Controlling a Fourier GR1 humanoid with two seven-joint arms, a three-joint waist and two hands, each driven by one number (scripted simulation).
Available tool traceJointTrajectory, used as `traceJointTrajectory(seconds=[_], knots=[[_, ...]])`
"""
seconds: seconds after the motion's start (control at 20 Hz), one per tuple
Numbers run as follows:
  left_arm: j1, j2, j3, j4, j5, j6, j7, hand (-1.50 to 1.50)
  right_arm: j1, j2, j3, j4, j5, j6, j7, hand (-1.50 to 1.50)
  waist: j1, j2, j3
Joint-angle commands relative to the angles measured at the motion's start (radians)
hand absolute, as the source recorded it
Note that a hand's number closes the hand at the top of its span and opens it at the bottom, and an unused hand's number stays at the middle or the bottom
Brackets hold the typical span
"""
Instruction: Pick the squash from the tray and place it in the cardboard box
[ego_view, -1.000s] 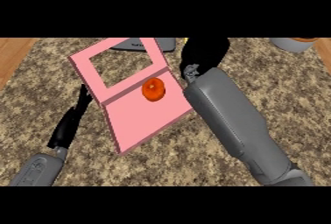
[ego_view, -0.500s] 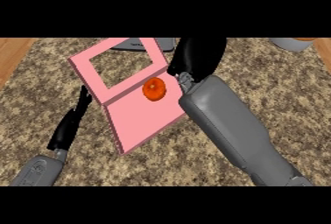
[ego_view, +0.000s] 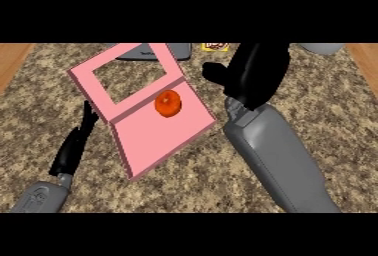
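Pink cardboard box sits tilted on the speckled counter, with a cut-out window in its upper part. The orange squash lies on the box's flat lower panel, near the middle, untouched. Right hand hangs just right of the box, apart from the squash; can't tell how its fingers are set. Left hand rests at the box's left edge, fingers straight, holding nothing. A grey thing shows at the top edge, behind the box.
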Motion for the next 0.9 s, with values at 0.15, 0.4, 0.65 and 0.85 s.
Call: traceJointTrajectory(seconds=[0.15,0.4,0.65,0.85], knots=[[0.01,-0.017,-0.005,-0.024,-0.009,0.009,-0.026,0.0,0.224,0.011,0.047,-0.224,0.158,-0.29,0.177,-1.5,-0.037,-0.006,0.001],[0.003,0.012,0.029,-0.031,0.008,-0.003,0.002,0.0,0.427,0.011,0.124,-0.388,0.311,-0.334,0.19,-1.5,-0.045,-0.007,0.0],[0.012,0.0,0.017,-0.029,-0.012,-0.002,-0.017,0.0,0.671,0.011,0.18,-0.545,0.384,-0.399,0.149,-1.5,-0.048,-0.002,0.0],[-0.022,0.006,0.031,-0.022,-0.002,-0.033,0.017,0.0,0.837,0.011,0.22,-0.605,0.428,-0.44,0.129,-1.5,-0.045,0.002,0.0]])
